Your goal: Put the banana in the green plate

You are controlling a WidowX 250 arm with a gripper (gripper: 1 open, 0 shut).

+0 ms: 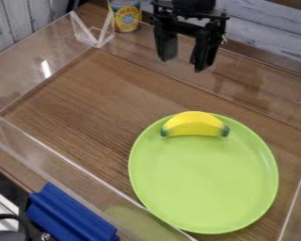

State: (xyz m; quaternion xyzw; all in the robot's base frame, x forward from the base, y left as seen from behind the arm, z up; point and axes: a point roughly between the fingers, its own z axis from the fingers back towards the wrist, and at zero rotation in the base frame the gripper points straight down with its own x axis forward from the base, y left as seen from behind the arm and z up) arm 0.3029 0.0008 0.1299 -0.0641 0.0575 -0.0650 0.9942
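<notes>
A small yellow banana (196,124) with dark ends lies inside the large lime-green plate (191,188), close to the plate's far rim. The plate rests on the wooden table at the lower right. My black gripper (183,53) hangs above the table at the top centre, well away from the plate and banana. Its two fingers (165,42) point down and stand apart, open, with nothing between them.
Clear plastic walls (40,66) fence the wooden table on the left and back. A yellow-labelled can (125,17) stands at the back left behind the wall. A blue object (65,221) lies at the bottom left, outside the fence.
</notes>
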